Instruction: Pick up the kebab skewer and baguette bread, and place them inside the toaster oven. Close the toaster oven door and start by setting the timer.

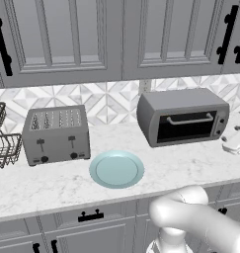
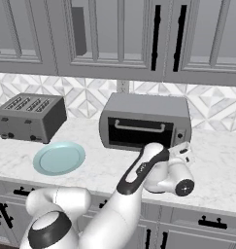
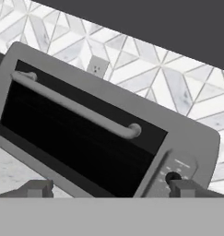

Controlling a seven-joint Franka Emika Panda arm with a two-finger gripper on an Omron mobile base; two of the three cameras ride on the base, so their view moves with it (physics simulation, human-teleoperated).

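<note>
Two pincer fingers standing wide apart, gripping nothing | toaster oven sitting on surface just ahead of pincer, toaster oven door shut | step: aiming at timer knob by right fingertip; centering before closing is advisable.

This is a kitchen in a home. Grey cupboards with black handles hang high above the gripper. Tiles with a diamond pattern cover the wall behind, with a plug socket set in them. The gripper sits over a white marble counter. Right in front of it is a toaster oven. Off to its left are a blue plate and a four-slot toaster. More cupboard doors are below.
</note>
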